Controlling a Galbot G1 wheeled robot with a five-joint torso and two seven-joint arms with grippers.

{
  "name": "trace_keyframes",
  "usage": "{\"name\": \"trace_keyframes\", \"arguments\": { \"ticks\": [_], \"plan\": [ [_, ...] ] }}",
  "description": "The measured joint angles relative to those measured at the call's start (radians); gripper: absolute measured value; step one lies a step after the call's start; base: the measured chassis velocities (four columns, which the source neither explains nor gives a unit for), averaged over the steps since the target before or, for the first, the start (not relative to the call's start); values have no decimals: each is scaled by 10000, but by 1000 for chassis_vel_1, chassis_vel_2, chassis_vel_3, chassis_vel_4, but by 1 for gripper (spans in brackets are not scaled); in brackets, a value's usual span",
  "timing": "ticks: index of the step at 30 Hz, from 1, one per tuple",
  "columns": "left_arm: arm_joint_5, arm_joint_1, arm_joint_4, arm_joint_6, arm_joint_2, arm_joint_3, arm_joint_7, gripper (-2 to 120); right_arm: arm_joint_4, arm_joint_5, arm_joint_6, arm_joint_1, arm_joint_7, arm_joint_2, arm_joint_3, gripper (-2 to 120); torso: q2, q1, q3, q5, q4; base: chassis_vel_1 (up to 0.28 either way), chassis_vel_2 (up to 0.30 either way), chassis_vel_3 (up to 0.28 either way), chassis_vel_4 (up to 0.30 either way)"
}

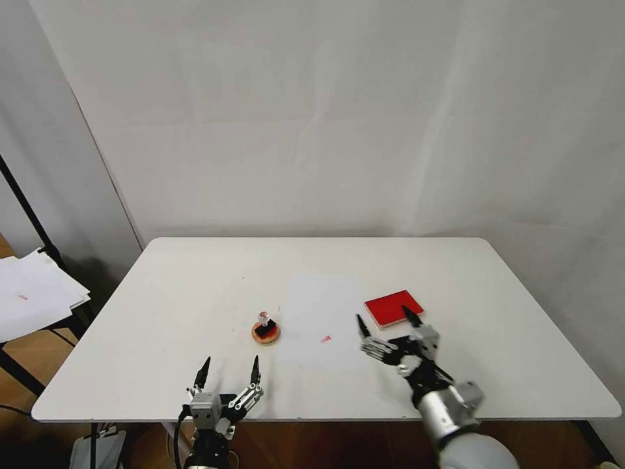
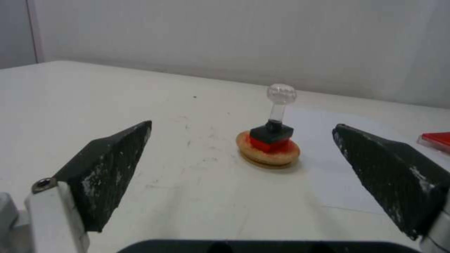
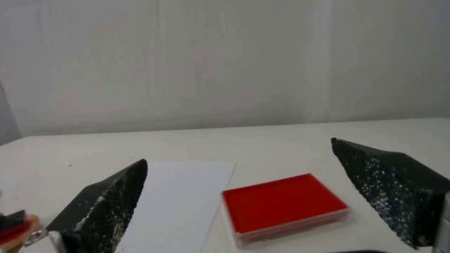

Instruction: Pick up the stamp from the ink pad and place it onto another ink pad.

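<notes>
No text, label, brand, number or sign can be read on anything in these views.

The white rectangular table carries a white paper sheet; at 3 o'clock a flat red rectangular ink pad, at 9 o'clock a small round orange pad.
</notes>
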Motion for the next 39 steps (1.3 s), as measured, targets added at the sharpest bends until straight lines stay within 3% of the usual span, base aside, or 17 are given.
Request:
{"name": "trace_keyframes", "arguments": {
  "ticks": [4,7,14,39],
  "plan": [
    [0,0,0,0,0,0,0,102,393,-1129,140,-1620,262,834,593,100,-1,1,0,1,5,0,0,0,0],
    [0,0,0,0,0,0,0,102,372,-1776,792,-2793,274,1505,728,100,0,0,0,-4,1,0,0,0,0],
    [0,0,0,0,-1,0,0,102,3,-2476,1340,-3239,188,2376,582,100,-1,1,0,-3,3,0,0,0,0],
    [0,0,0,0,-1,0,0,102,-647,-2089,1525,-2501,-137,2746,462,100,-3,2,1,-2,2,0,0,0,0]
  ]
}}
